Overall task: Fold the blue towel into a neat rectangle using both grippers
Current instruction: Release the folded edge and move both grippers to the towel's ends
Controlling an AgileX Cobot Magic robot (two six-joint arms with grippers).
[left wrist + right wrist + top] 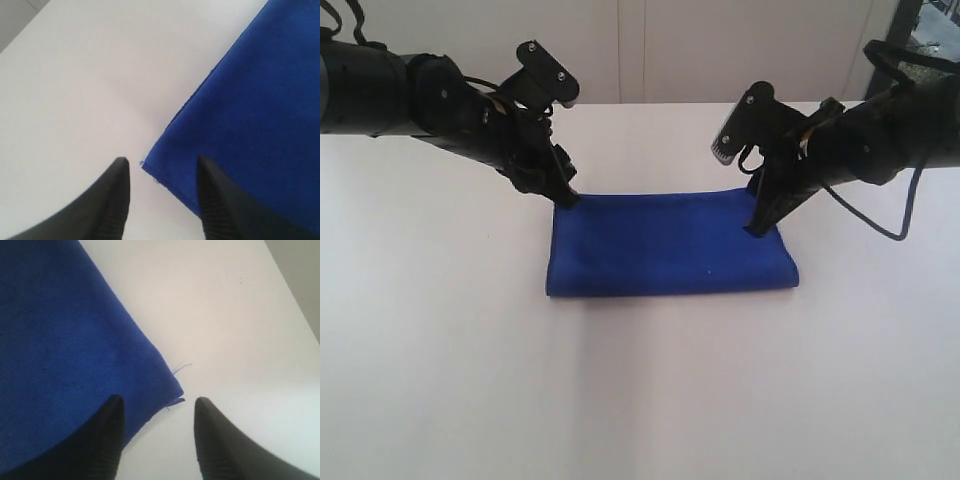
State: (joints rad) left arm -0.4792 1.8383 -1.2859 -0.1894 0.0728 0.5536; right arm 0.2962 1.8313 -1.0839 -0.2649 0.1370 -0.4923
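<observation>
Starting on the left, Ben: how does the left end effector [565, 200] stand?

Released, Ana. In the left wrist view its two black fingers [117, 200] are spread apart, the left end effector [162, 159] straddling a corner of the blue towel [260, 100]. One finger is over the bare white table [75, 75], the other over the cloth. I cannot tell whether either tip touches.

And the towel itself?

The blue towel [670, 250] lies flat on the table [640, 400] as a wide rectangle, in the middle between the two arms. Its near right corner looks rounded. The left end effector comes down at its far left corner.

Further right, then?

The right end effector [760, 230] slants down onto the towel's far right corner. From the exterior view the tips seem to meet the cloth, but I can't say for certain.

Is it clamped on anything?

No, it is released too. In the right wrist view the right end effector [158, 399] has its fingers [107, 440] apart, one over the blue towel [60, 340] and one over the table [225, 315], with the corner between them. A thin loose thread [182, 367] curls off the towel's edge just beside that corner.
</observation>
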